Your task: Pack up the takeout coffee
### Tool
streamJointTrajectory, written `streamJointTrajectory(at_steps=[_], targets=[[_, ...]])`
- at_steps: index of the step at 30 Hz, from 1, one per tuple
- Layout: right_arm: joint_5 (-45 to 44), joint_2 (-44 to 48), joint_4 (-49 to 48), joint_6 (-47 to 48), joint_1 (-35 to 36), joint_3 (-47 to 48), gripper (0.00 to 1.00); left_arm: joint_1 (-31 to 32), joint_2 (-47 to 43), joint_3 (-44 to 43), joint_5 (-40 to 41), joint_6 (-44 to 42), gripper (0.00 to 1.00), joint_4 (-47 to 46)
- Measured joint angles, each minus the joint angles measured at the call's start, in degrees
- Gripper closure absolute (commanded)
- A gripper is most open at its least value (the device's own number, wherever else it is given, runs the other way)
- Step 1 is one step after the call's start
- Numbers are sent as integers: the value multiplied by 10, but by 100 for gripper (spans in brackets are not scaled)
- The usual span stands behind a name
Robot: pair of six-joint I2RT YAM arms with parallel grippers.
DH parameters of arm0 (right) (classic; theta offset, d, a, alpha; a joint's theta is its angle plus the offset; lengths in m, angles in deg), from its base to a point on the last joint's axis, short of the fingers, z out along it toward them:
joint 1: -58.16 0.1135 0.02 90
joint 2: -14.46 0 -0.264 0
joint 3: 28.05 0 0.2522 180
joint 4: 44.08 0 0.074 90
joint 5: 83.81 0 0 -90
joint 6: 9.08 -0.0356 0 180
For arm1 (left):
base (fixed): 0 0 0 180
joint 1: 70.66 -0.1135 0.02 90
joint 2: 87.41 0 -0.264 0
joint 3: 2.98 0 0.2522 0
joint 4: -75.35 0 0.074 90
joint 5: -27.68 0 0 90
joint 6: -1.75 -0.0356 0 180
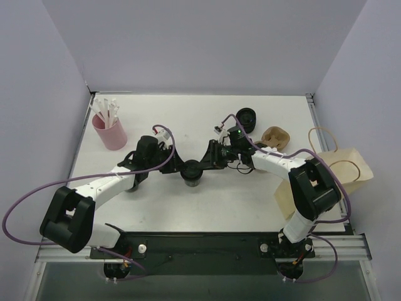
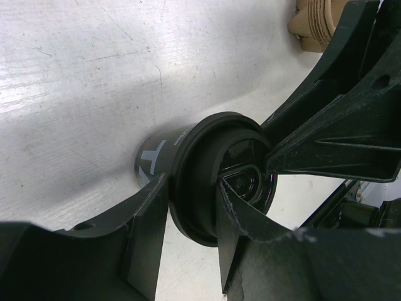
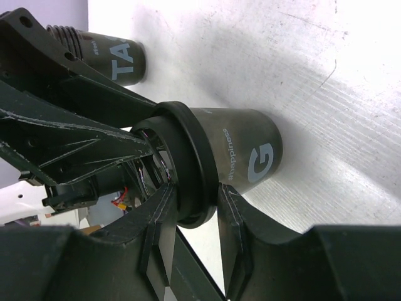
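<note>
The takeout coffee [image 1: 191,175], a small black cup with a black lid, stands upright in the middle of the table. My left gripper [image 1: 183,169] reaches it from the left and my right gripper [image 1: 202,167] from the right. In the left wrist view the left gripper [image 2: 192,184] is shut across the lid's rim of the coffee [image 2: 213,179], one finger under the rim and one on the lid's top. The right wrist view shows the right gripper [image 3: 195,191] pinching the same rim on the opposite side of the coffee [image 3: 247,150].
A brown paper bag [image 1: 349,161] lies at the right edge. A tan pulp cup holder [image 1: 276,137] and a stack of black ribbed rings [image 1: 246,119] sit behind the right arm. A pink cup of white sticks [image 1: 109,130] stands at the back left.
</note>
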Motion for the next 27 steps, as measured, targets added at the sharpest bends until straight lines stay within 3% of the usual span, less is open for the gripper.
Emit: streamJointTrajectory(at_steps=[12,18,27], targets=[[19,0,-100,-42,-8,-50,78,0,1,6,2,5,58,-12],[16,5,-97,-49,-8,-50,66,0,2,6,2,3,57,-15],[-11,21,-37,-49,-2,-31,66,1,9,-13,-1,-16,50,7]])
